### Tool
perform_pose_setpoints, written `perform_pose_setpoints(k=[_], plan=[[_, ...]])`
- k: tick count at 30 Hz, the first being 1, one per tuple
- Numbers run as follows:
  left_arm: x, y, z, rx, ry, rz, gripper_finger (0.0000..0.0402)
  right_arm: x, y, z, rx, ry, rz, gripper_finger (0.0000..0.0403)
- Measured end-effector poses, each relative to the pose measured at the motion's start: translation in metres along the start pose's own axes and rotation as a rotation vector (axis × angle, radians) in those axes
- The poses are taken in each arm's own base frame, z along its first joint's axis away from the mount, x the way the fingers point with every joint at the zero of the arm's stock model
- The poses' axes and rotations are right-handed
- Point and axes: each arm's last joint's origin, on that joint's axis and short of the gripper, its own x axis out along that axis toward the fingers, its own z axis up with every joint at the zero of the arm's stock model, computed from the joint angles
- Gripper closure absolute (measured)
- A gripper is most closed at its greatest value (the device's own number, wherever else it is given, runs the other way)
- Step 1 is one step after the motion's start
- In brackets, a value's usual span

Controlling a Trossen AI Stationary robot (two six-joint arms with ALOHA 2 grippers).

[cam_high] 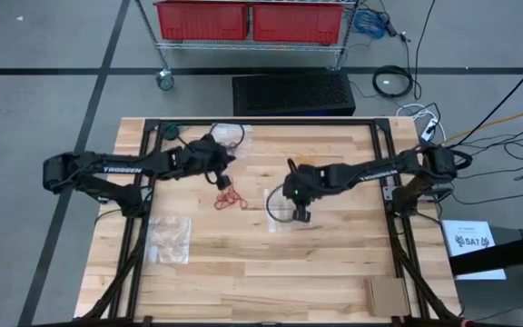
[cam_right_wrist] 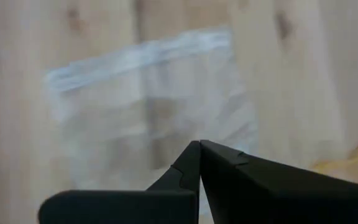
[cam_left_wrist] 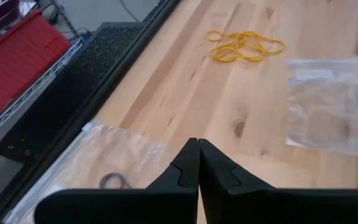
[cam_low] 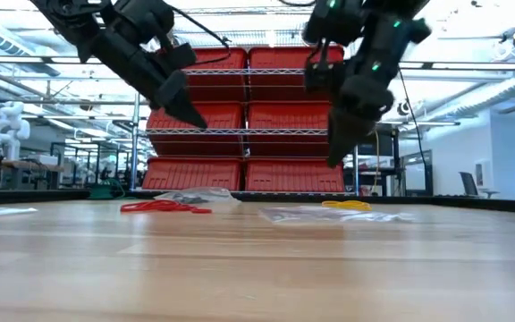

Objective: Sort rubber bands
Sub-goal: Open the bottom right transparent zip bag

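A loose bunch of red rubber bands (cam_high: 228, 200) lies on the wooden table, left of centre. Yellow rubber bands (cam_left_wrist: 244, 45) lie further right, by a clear bag (cam_high: 284, 205) at the centre. A black rubber band (cam_left_wrist: 114, 181) lies in another clear bag (cam_high: 230, 134) at the far left. My left gripper (cam_high: 232, 160) hangs shut above that bag's near edge, with nothing showing between its fingers (cam_left_wrist: 199, 146). My right gripper (cam_high: 300, 215) points steeply down over the central bag (cam_right_wrist: 148, 99), shut and clear of it (cam_low: 333, 159).
A third clear bag (cam_high: 169, 238) lies flat near the left rail. A piece of cardboard (cam_high: 384, 292) sits at the near right corner. A black frame (cam_high: 390, 163) borders the table. Beyond the far edge stands a wire cart with red bins (cam_high: 252, 20).
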Motion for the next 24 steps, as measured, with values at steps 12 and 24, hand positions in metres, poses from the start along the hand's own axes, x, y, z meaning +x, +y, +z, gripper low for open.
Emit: perform_pose_setpoints(k=[12,24], plan=[[-0.002,-0.009,0.001,0.000,-0.010,-0.026,0.0398,0.060,-0.027,-0.009,-0.094,0.115,0.023,0.0403],[-0.002,-0.009,0.001,0.010,-0.010,-0.024,0.0398,0.035,-0.012,-0.043,0.672,0.479,-0.150,0.0403]])
